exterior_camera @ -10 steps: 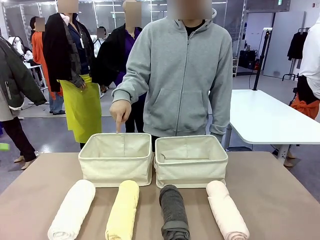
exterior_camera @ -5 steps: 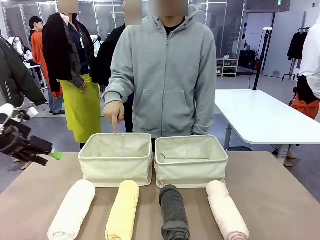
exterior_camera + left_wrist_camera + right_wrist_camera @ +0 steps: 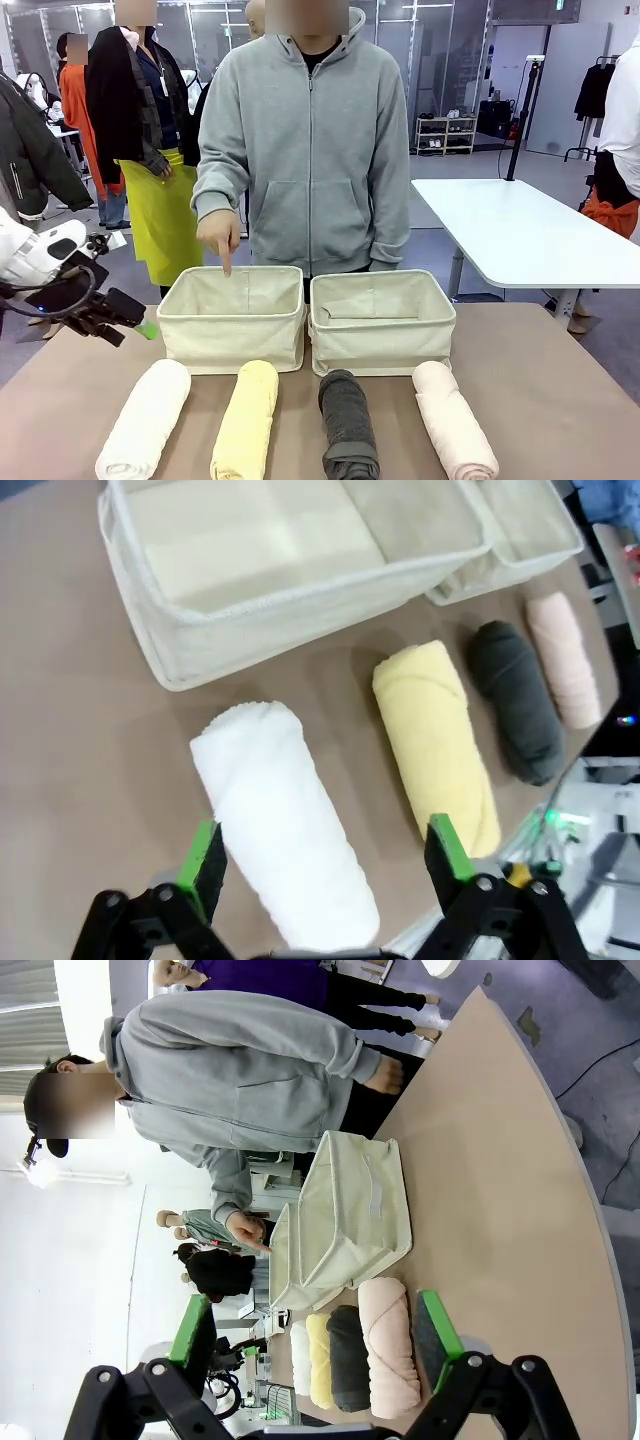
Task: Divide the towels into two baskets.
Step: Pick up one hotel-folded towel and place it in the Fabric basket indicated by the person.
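Four rolled towels lie in a row at the table's front: white [image 3: 145, 420], pale yellow [image 3: 247, 420], charcoal grey [image 3: 348, 425], pink [image 3: 455, 432]. Behind them stand two cream baskets, left [image 3: 232, 340] and right [image 3: 380, 345], both with nothing inside. My left gripper [image 3: 140, 325] hovers open at the table's left edge, left of the left basket. In the left wrist view my left gripper [image 3: 325, 848] has its jaws spread above the white towel [image 3: 285, 820], beside the yellow towel [image 3: 435, 745]. My right gripper [image 3: 315, 1325] is open and holds nothing, well off from the pink towel [image 3: 385, 1360].
A person in a grey hoodie stands at the far side and points a finger [image 3: 222, 262] down at the left basket's back rim. A white table [image 3: 530, 235] stands behind on the right. Brown tabletop [image 3: 560, 390] lies bare right of the pink towel.
My left arm has come in from the left and moved toward the white towel. The person has shifted left, still pointing at the left basket.
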Controlling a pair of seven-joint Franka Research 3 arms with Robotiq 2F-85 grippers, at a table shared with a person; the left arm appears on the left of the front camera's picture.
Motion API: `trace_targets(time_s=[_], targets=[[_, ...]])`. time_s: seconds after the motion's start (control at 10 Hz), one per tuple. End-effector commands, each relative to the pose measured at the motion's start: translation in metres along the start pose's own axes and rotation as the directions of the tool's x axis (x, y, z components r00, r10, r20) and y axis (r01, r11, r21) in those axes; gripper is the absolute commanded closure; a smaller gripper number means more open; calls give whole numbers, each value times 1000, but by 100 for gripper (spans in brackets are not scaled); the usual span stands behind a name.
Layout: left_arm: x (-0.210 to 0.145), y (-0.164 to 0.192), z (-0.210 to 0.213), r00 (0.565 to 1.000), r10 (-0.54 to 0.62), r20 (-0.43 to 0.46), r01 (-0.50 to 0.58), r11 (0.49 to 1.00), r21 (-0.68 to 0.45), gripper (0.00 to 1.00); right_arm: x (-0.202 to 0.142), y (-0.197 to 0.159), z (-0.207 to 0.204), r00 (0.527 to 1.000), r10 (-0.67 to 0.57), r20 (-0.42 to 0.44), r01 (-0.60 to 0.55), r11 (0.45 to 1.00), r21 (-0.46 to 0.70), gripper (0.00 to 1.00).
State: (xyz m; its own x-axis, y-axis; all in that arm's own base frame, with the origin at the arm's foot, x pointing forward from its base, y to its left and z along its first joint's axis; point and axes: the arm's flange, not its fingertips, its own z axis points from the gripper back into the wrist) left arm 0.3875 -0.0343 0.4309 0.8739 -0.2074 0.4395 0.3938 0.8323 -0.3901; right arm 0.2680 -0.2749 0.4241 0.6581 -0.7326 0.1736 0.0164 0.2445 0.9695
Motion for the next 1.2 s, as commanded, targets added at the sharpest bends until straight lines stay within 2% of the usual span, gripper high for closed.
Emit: trace_targets(time_s=[0.0, 0.2, 0.3, 0.6, 1.1], targets=[[-59, -18, -12, 1000, 3, -5, -3, 997, 82, 0, -1, 2, 2, 1000, 7, 9, -7, 1000, 18, 0], [-61, -26, -27, 999, -1, -36, 4, 997, 73, 0, -1, 2, 2, 1000, 7, 9, -7, 1000, 18, 0], [-62, -28, -33, 999, 30, -40, -26, 994, 106, 0, -1, 2, 2, 1000, 7, 9, -7, 1000, 18, 0], [-79, -32, -58, 989, 60, -137, -32, 981, 194, 0, -1, 2, 2, 1000, 7, 9, -7, 1000, 18, 0], [-90, -25, -77, 973, 109, -205, -42, 951, 305, 0, -1, 2, 2, 1000, 7, 9, -7, 1000, 18, 0]])
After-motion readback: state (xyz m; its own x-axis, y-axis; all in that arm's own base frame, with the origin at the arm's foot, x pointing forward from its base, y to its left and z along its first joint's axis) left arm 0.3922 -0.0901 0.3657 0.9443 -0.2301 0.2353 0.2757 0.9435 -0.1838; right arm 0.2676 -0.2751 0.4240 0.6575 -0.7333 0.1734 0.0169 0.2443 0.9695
